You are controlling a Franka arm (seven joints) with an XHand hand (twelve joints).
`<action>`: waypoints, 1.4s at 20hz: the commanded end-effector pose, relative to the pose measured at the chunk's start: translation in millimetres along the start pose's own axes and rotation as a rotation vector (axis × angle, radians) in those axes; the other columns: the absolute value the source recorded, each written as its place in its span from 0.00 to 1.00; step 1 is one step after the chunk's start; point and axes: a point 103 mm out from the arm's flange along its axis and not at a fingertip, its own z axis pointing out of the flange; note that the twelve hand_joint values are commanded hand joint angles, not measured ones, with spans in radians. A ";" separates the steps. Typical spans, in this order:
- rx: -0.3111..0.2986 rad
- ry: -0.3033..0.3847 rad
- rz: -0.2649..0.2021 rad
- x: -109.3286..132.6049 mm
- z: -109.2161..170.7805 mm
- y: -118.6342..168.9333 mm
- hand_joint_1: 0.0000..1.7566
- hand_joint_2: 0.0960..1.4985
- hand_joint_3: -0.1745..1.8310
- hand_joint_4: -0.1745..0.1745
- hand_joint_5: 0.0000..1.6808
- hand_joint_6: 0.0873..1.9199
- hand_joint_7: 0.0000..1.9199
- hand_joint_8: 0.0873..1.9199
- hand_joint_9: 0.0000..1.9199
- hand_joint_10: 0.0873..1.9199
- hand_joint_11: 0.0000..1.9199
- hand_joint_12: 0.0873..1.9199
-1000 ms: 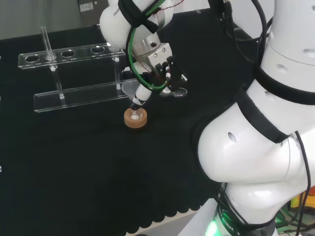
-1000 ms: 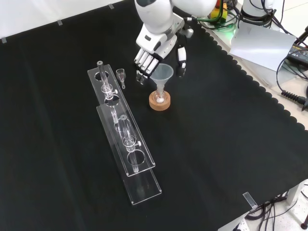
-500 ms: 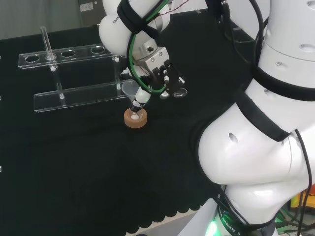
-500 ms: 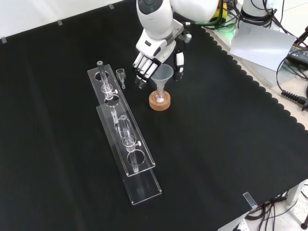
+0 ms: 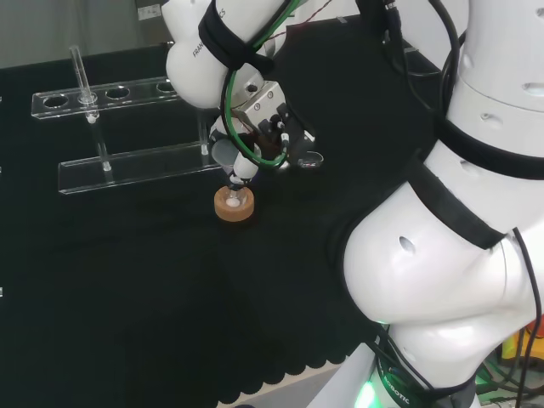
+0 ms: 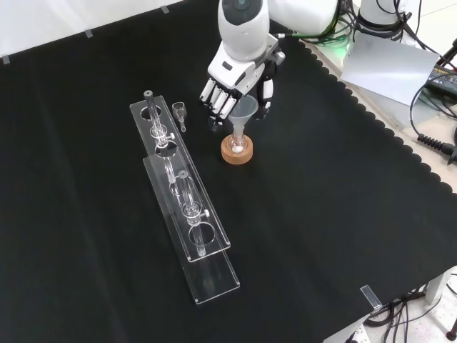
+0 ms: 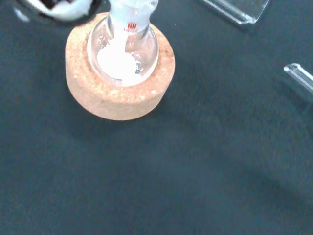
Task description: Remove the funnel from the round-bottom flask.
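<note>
1 clear rack flanks funnel (image 6: 243, 113), left.

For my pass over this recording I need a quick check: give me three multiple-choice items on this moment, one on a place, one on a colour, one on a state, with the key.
1. Where does the round-bottom flask sit?
A. In a cork ring stand on the black cloth
B. In a hole of the clear rack
C. Lying on its side on the cloth

2. What colour is the material inside the flask?
A. Blue
B. White
C. Red

3. What is the state of the funnel?
A. Lying on the cloth beside the stand
B. Lifted clear, held high above the flask
C. Standing upright in the flask's neck, with the hand close around its cone

Key: 1 A, the wrist view shows the flask's bulb nested in the cork ring; 2 B, a white patch lies at the bulb's bottom; 3 C, the front view shows the stem still down in the neck.
</note>
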 end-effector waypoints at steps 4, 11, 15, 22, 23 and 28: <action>-0.027 -0.037 0.003 -5.1 -21.1 -4.6 0.45 0.42 0.34 0.37 0.36 0.03 0.30 0.32 0.50 0.24 0.28 0.66; -0.022 -0.028 0.010 -14.6 -43.3 -13.3 0.46 0.42 0.34 0.38 0.39 0.07 0.30 0.32 0.51 0.23 0.29 0.65; -0.044 -0.029 0.025 -17.0 -58.2 -20.0 0.46 0.42 0.35 0.39 0.34 0.23 0.31 0.32 0.52 0.21 0.29 0.64; -0.078 -0.020 0.033 -20.4 -74.2 -28.7 0.46 0.42 0.35 0.39 0.32 0.29 0.31 0.32 0.52 0.21 0.29 0.65; -0.083 -0.020 0.034 -21.2 -77.7 -30.2 0.46 0.42 0.35 0.39 0.32 0.29 0.31 0.32 0.52 0.21 0.29 0.65; -0.114 -0.019 0.046 -28.1 -96.6 -39.4 0.46 0.42 0.35 0.39 0.32 0.30 0.32 0.33 0.52 0.21 0.30 0.65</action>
